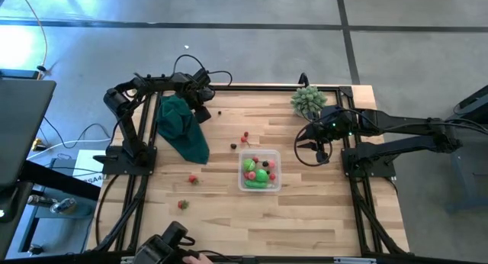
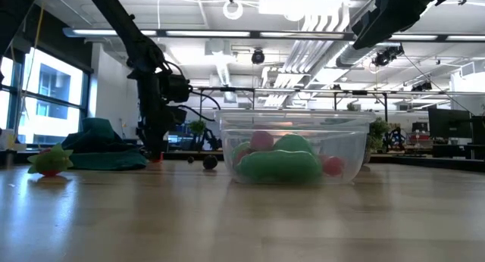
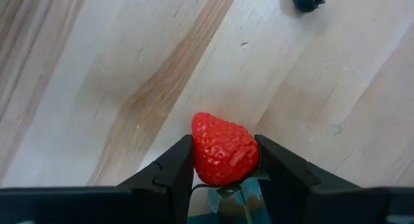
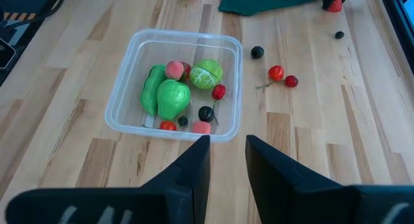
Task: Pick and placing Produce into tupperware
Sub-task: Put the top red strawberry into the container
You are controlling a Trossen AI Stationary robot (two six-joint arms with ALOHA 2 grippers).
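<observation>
Gripping a red strawberry, the left gripper had its fingers closed partway against the berry's two sides, low at the wood table, beside the dark green cloth. Strawberry's long axis ran forward out of the claw, tip leading. The tupperware, already holding green and red produce, sat mid-table, well apart toward the right arm. Right gripper hovered nearer it, fingers narrowly parted, holding nothing. Loose cherries lay close beside the tupperware.
</observation>
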